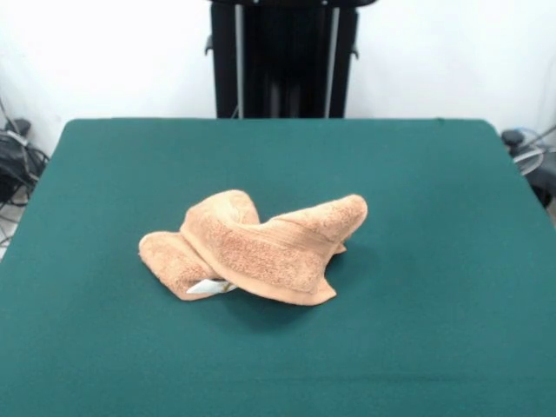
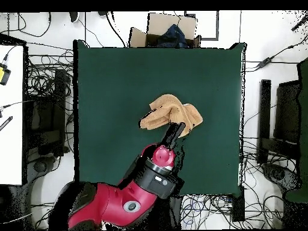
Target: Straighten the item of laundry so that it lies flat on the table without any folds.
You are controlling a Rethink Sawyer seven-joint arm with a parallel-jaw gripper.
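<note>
The towel (image 1: pixel 256 248) lay crumpled mid-bench (image 1: pixel 417 191), its long axis running left-right in the front view; whether my jaws (image 2: pixel 175 133) were open, I couldn't tell.

You are seeing the towel (image 1: pixel 256 250) lying bunched near the middle of the desk (image 1: pixel 434 191), folded over itself; in the overhead view the claw (image 2: pixel 175 135) is sitting at the towel's edge.

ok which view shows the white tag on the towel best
The front view: the white tag pokes out under the crumpled towel at its near lower edge. In the overhead view the towel shows only as a bunched heap, with just a sliver of the tag visible.
</note>
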